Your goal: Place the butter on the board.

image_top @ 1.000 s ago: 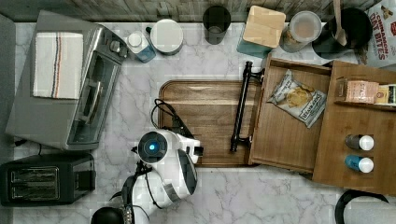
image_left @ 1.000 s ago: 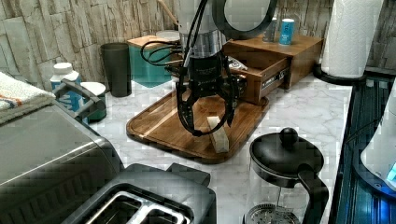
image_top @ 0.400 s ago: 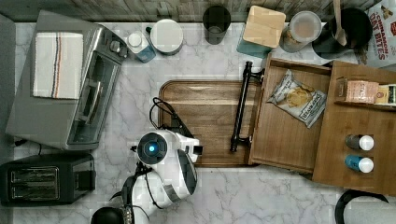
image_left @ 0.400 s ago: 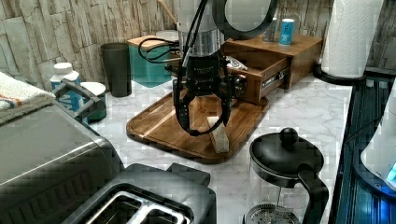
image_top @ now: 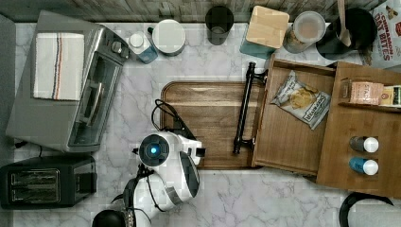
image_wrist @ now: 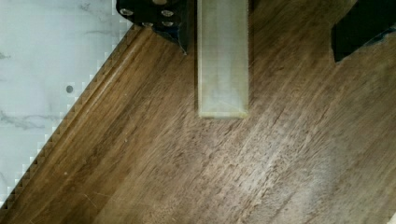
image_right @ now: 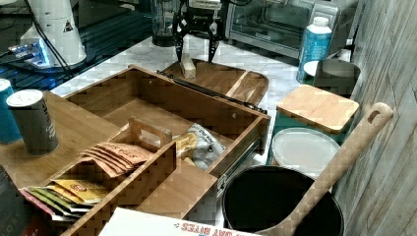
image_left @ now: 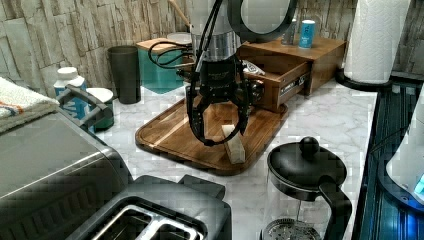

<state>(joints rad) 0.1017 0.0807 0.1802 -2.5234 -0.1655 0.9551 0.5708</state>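
One stick of butter (image_left: 234, 144) is lying on one dark board (image_top: 208, 118). One robot gripper (image_left: 220, 131) is hanging over it. Two spice shakers (image_top: 363, 155) are standing on the wooden box. One bag of chips (image_top: 302, 99) is sitting in the one open drawer (image_top: 283, 142). One toaster (image_top: 45, 180) and one toaster oven (image_top: 66, 85) are sitting nearby.

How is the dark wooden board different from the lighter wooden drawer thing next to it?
The board is dark brown and nearly flat, with just a groove round its edge; the drawer is lighter and has raised sides. The board holds a stick of butter; the drawer holds a snack bag. Both are wooden and sit on the marble counter.
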